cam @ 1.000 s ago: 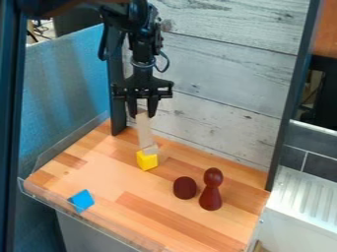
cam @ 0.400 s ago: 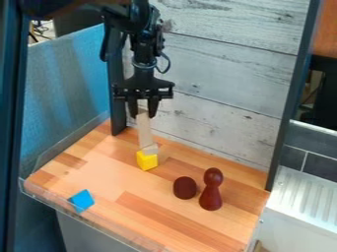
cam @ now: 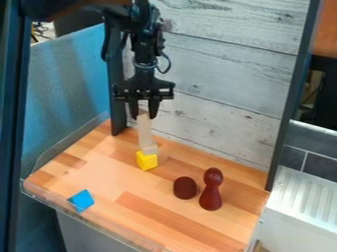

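At the lower end of the black gripper, a long, pale, narrow block, nearly upright; cannot tell whether grasped or released. Below, a small pale block, apparently atop a yellow cube. On the wooden tabletop, a dark-red rounded piece beside a dark-red peg-shaped figure.

gripper at pale block, yellow cube below, 2 dark red pieces

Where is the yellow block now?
In the camera view, the yellow block is left of centre, below the hand, directly under the pale wooden piece, with the blue block further to the lower left.
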Robot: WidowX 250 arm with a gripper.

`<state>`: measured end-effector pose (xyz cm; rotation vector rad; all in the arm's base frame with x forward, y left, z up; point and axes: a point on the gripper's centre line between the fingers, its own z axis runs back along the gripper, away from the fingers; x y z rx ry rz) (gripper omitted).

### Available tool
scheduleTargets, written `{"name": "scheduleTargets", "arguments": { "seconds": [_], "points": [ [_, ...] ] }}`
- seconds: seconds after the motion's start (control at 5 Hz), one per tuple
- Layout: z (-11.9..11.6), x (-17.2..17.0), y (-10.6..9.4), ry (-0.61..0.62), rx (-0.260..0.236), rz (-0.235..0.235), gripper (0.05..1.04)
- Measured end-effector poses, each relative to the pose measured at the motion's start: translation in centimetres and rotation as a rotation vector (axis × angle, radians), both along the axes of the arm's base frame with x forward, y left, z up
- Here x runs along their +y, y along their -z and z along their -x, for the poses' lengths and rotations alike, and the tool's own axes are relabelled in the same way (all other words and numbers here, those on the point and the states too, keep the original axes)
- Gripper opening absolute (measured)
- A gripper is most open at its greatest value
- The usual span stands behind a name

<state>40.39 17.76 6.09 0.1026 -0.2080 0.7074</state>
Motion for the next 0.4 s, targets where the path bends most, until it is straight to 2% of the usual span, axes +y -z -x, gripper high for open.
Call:
{"name": "scheduleTargets", "arguments": {
  "seconds": [0.2, 0.4],
  "points": [
    [0.06, -0.19, 0.04, 0.006, 0.005, 0.012, 0.534],
    [0.14, -0.27, 0.69, 0.011, 0.019, 0.019, 0.836]
  ]
}}
